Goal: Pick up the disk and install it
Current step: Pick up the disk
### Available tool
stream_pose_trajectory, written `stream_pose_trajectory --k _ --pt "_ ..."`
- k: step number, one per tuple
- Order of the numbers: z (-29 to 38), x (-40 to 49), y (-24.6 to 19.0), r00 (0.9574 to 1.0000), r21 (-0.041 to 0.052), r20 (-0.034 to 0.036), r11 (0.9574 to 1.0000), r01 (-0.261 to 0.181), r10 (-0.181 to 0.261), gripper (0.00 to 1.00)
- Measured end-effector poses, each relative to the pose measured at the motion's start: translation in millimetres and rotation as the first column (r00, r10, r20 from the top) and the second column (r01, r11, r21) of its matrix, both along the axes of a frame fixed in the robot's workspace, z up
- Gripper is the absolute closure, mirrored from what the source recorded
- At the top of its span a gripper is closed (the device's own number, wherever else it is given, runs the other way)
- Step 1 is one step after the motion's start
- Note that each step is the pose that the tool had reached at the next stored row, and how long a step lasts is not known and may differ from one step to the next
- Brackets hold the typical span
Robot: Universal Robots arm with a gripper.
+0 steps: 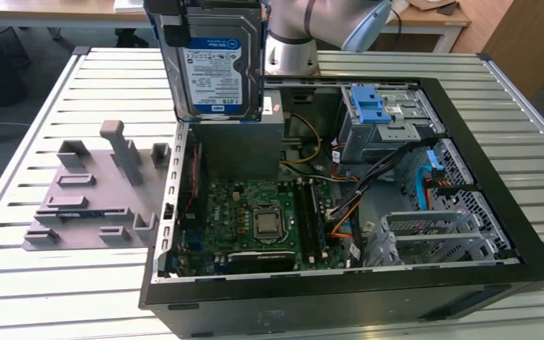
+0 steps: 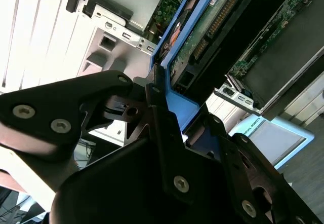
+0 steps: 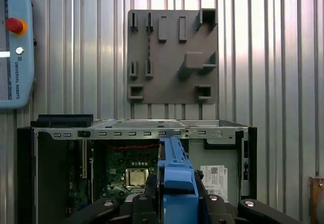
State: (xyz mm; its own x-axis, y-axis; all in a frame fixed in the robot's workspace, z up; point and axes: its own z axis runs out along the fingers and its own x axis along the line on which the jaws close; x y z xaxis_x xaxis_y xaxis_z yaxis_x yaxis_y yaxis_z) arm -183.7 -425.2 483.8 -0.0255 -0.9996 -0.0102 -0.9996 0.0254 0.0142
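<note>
Jaws pinched on the disk's blue rail: in the second wrist view the gripper (image 2: 177, 107) has a black finger (image 2: 154, 95) on either side of the blue plastic, with no gap visible. The first wrist view shows the same grip, gripper (image 3: 177, 191) around the rail's edge.

Disk (image 1: 213, 64) is off the table and held upright, with its white-and-blue label facing the exterior camera. It hangs over the open computer case (image 1: 499, 212), at the corner above the grey power-supply box (image 1: 239, 152). Its lower edge overlaps the box in this view; I cannot tell whether they touch. In the second wrist view the disk's (image 2: 202, 36) circuit-board side and connector are visible.

Motherboard (image 1: 253, 212) is exposed in the case floor. Blue drive-bay latch (image 1: 371, 106) sits at the far side of the case.

Grey stand (image 1: 88, 191) rests on the slatted table (image 1: 26, 283), to the exterior view's left of the case and apart from it.
</note>
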Motion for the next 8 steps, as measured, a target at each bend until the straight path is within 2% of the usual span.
stream_pose_trajectory --k 8 --pt "-0.3 14.5 -0.5 1.0000 -0.0001 -0.0001 1.0000 0.000 0.000 0.64"
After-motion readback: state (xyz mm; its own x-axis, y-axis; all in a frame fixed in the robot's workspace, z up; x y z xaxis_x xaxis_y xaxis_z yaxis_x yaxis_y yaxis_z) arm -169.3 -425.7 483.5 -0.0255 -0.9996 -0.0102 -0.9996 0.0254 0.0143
